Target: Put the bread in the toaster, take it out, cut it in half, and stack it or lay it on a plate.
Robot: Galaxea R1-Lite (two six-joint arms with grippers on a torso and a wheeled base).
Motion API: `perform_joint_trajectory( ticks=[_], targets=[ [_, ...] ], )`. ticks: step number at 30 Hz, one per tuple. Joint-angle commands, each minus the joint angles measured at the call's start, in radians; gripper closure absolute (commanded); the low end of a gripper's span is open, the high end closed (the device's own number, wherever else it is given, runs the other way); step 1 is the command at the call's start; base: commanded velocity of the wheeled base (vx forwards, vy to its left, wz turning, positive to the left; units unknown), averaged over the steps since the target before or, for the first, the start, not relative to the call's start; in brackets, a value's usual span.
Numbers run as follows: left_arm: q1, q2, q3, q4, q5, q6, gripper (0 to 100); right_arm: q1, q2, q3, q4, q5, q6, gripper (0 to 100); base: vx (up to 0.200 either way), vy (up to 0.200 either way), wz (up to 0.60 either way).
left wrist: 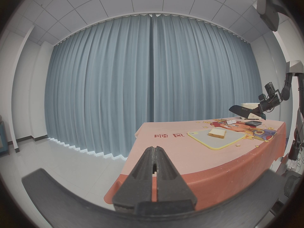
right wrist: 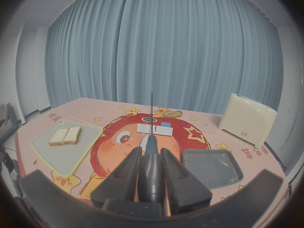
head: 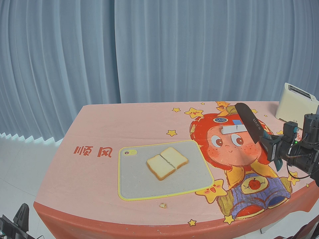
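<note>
Off the desk's (head: 99, 126) near left corner sits the left gripper (left wrist: 155, 149), jaws pressed together on nothing, well apart from the work. Next right, the cutting board (head: 139, 180) lies flat on the desk. The bread (head: 167, 163) is on it in two halves, side by side and touching. One crumb (head: 162, 205) sits on the desk just in front of the board. Further right the knife (head: 251, 121) is in the air above the desk, blade angled up, handle pinched in the jaws of the right gripper (right wrist: 151, 152). The toaster (head: 294, 105) stands at the far right corner, no bread sticking out.

Step, as judged: toasting and cutting look done and plating is left. The next move likely calls for setting the knife down clear of the bread, then lifting each half without crushing it.

Views: the right wrist view shows a dark grey tray (right wrist: 212, 168) on the desk between gripper and toaster, probably the plate. In the head view the right arm sits in front of that spot. The left wrist view shows the left jaws' closure plainly. The head view shows the cut seam best.
</note>
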Motion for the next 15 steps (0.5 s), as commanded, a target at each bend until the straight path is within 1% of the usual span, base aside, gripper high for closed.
perform_joint_trajectory(
  ticks=[1, 5, 15],
  targets=[
    [0.001, -0.016, 0.018, 0.0, 0.0, 0.0, 100, 0.0, 0.0, 0.004, 0.0, 0.001, 0.0, 100, 0.0, 0.0, 0.0],
    [0.001, -0.016, 0.018, 0.0, 0.0, 0.0, 100, 0.002, 0.001, 0.016, -0.002, -0.001, 0.0, 100, 0.0, 0.0, 0.0],
    [0.001, -0.016, 0.018, 0.0, 0.0, 0.0, 100, 0.002, 0.003, 0.011, -0.003, -0.001, 0.002, 100, 0.0, 0.0, 0.0]
  ],
)
